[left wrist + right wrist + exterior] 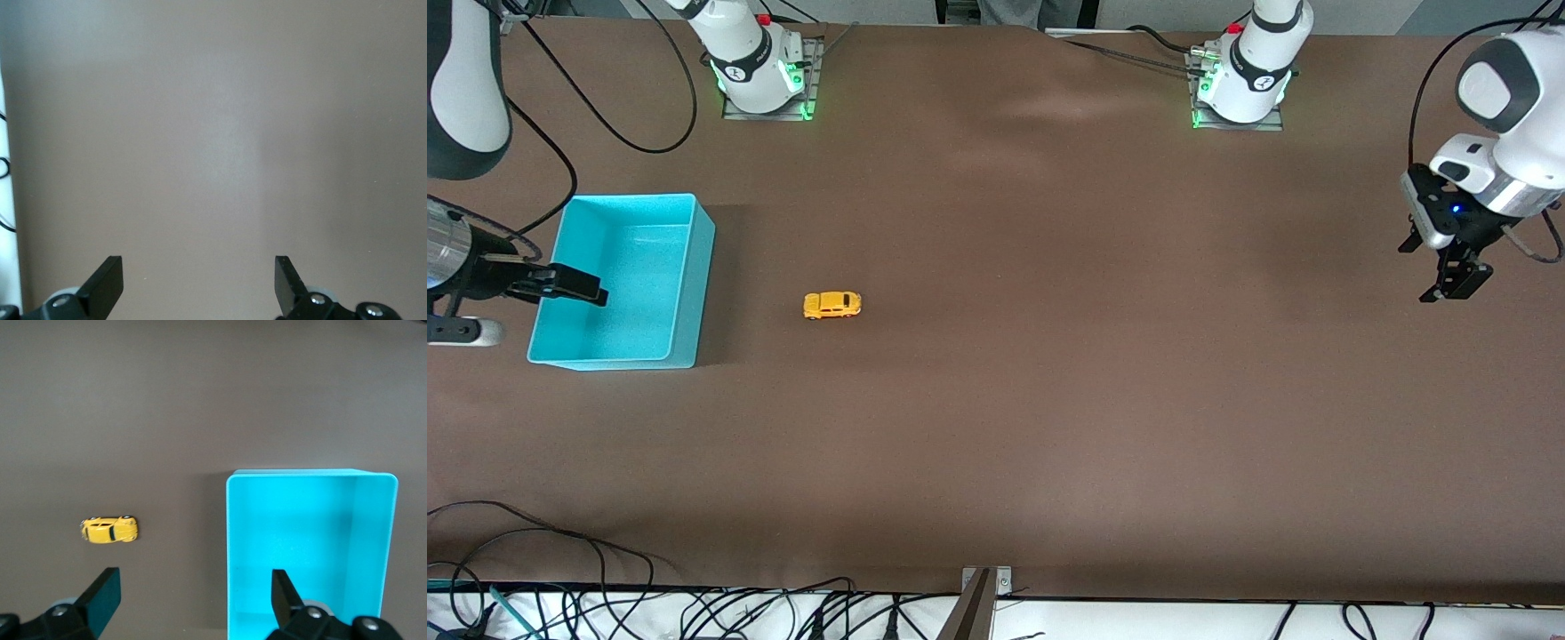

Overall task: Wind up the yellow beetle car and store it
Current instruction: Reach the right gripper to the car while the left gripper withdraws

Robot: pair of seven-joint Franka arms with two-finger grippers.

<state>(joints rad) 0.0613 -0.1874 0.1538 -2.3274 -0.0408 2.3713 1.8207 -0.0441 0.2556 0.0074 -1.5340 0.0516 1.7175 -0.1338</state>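
The yellow beetle car [832, 305] stands on its wheels on the brown table, beside the turquoise bin [703, 284], toward the left arm's end of it. The bin is empty and sits at the right arm's end of the table. My right gripper [591, 292] hangs open and empty over the bin's edge. Its wrist view shows the car [110, 529], the bin [307, 540] and the open gripper [193, 597]. My left gripper [1449, 292] moves open and empty over bare table at the left arm's end. It also shows in the left wrist view [199, 280].
Both arm bases [758, 67] [1240, 76] stand along the table's edge farthest from the front camera. Black cables [534, 569] and a metal bracket [985, 587] lie at the edge nearest that camera. A cable [631, 133] loops near the bin.
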